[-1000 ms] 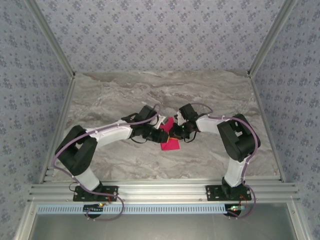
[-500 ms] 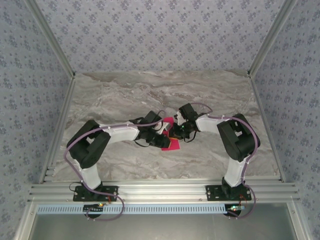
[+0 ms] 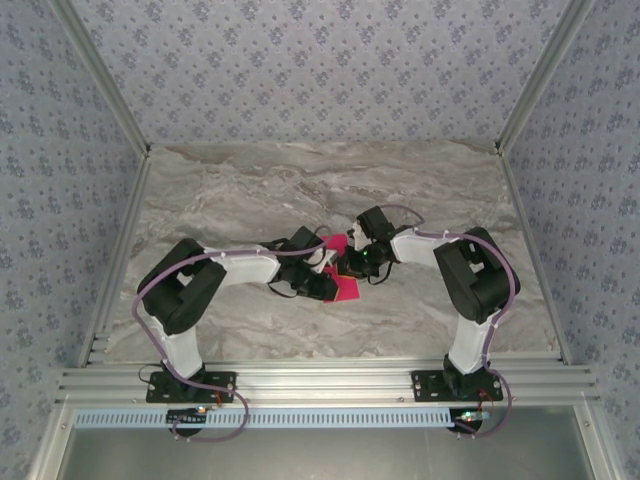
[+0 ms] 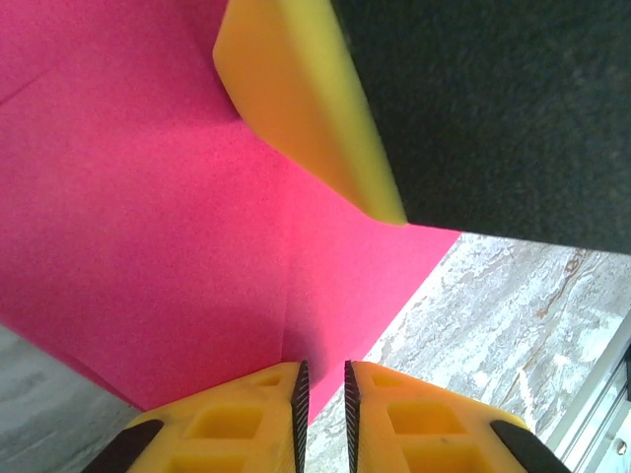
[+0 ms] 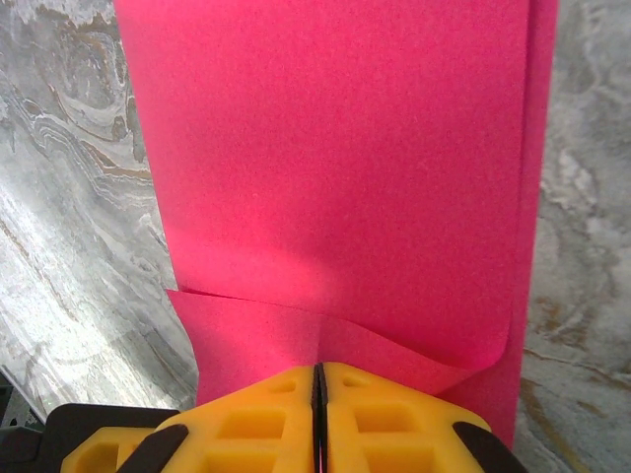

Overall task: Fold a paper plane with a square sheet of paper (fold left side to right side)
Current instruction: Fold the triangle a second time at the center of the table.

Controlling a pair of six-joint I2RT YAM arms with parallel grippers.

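Right wrist: right end effector (image 5: 317, 379) closed against folded paper (image 5: 335, 148), mid-frame on surface (image 5: 59, 197). Left end effector (image 4: 322, 379) nearly closed at its corner, grip unclear. Paper looks light, floppy; best pinched at edges.

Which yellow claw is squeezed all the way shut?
The right gripper: it is closed with no gap, pinching the curled edge of the pink paper. The left gripper has its jaws a thin slit apart.
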